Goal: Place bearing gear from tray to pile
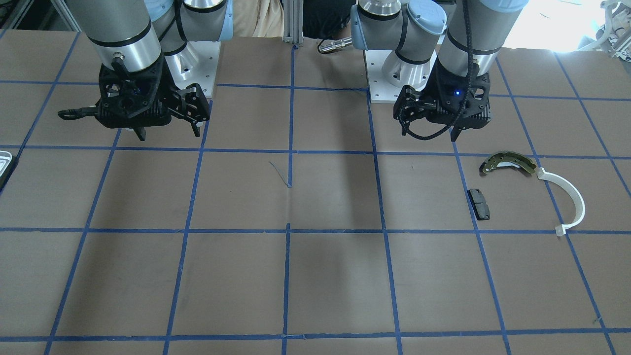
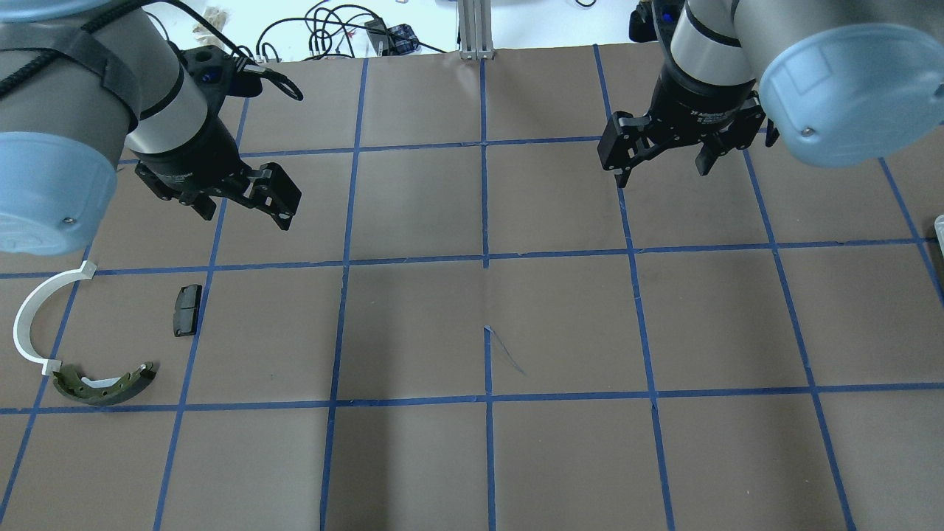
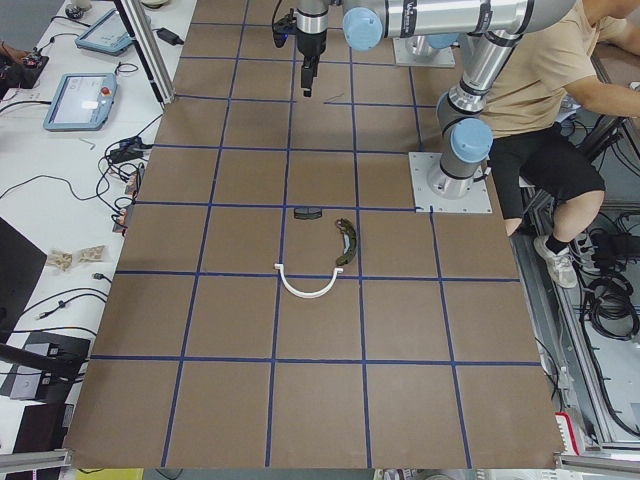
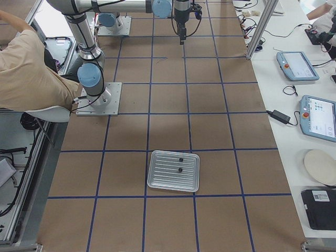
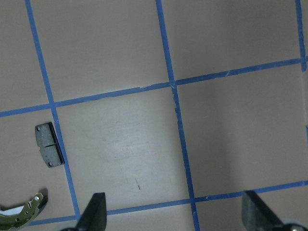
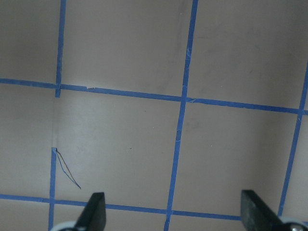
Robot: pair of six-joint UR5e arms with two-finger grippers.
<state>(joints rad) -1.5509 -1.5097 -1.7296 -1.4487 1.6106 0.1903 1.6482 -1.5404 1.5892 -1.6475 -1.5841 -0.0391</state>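
Observation:
The silvery ribbed tray (image 4: 163, 178) lies on the brown table and shows only as a sliver in the front view (image 1: 4, 165). Two small dark round parts (image 4: 180, 165), which look like bearing gears, lie in it. The pile is at the other end: an olive brake shoe (image 2: 103, 385), a white arc (image 2: 29, 317) and a dark pad (image 2: 187, 310). My left gripper (image 2: 243, 214) is open and empty, hovering beyond the pad (image 5: 49, 145). My right gripper (image 2: 661, 171) is open and empty above bare table, far from the tray.
Blue tape lines grid the table. The arms' base plates (image 1: 194, 64) stand at the robot's side. An aluminium post (image 2: 476, 29) stands at the far edge. A seated person (image 4: 26, 73) is beside the robot. Tablets (image 4: 296, 65) lie on the side bench.

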